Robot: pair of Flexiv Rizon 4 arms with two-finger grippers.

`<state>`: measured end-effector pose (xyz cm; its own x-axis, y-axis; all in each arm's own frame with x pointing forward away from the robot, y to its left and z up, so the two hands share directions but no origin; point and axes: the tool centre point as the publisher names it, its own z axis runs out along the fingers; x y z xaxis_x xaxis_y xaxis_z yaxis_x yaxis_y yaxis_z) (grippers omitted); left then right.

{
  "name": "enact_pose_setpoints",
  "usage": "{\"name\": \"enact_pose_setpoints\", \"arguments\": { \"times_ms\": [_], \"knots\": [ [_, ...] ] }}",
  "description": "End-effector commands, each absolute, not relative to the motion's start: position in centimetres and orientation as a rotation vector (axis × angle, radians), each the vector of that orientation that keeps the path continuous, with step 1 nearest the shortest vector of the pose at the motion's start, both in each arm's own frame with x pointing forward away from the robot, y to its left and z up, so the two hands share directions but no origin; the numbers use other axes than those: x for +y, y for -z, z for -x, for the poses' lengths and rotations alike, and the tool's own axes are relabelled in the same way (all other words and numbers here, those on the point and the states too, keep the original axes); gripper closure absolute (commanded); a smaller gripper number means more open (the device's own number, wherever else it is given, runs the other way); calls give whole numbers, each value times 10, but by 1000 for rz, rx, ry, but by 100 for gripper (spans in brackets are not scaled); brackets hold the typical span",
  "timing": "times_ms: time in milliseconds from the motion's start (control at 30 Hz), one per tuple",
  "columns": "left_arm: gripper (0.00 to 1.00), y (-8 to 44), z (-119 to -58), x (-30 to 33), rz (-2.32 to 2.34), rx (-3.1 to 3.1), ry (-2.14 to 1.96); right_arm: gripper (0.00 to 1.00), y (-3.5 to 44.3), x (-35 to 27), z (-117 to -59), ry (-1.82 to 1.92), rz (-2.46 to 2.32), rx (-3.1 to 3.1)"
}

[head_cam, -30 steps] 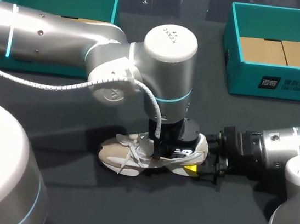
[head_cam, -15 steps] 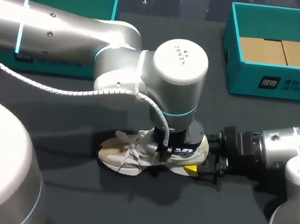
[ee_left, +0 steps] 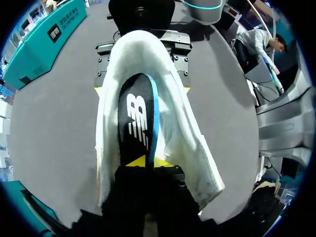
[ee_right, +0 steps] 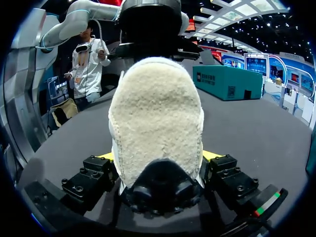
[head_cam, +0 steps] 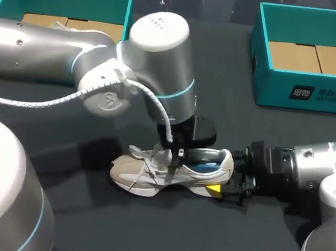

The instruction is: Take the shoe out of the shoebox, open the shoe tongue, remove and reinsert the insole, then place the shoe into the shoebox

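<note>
The left fingers [ee_left: 134, 162] are closed on the near end of the insole [ee_left: 136, 116], tilted on edge inside the shoe [head_cam: 149, 174]. The right fingers [ee_right: 210, 155] clamp the heel from 2 sides, holding the shoe on the desk [head_cam: 80, 225], well apart from the shoebox [head_cam: 320, 96]. Risk: the thin pinch may slip, or the insole may snag on the collar and drag the shoe out of the heel clamp.

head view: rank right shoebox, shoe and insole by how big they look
1. right shoebox
2. shoe
3. insole, with only a strip of it showing inside the shoe
</note>
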<state>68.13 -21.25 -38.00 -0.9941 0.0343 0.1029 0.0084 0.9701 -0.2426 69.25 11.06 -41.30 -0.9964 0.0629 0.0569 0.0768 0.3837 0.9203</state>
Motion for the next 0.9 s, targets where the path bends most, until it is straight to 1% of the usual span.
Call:
{"name": "enact_pose_setpoints", "arguments": {
  "times_ms": [33,400,633,900],
  "knots": [
    [100,359,-679,-194,8,-2943,-657,100,413,112,-691,1726,134,-2607],
    [100,339,-675,-192,-61,-2878,-900,100,413,112,-691,1726,134,-2607],
    [100,322,-689,-222,-90,-2943,-944,100,413,112,-691,1726,134,-2607],
    [100,321,-708,-247,-91,-3000,-889,100,413,112,-691,1726,134,-2607]
  ]
}}
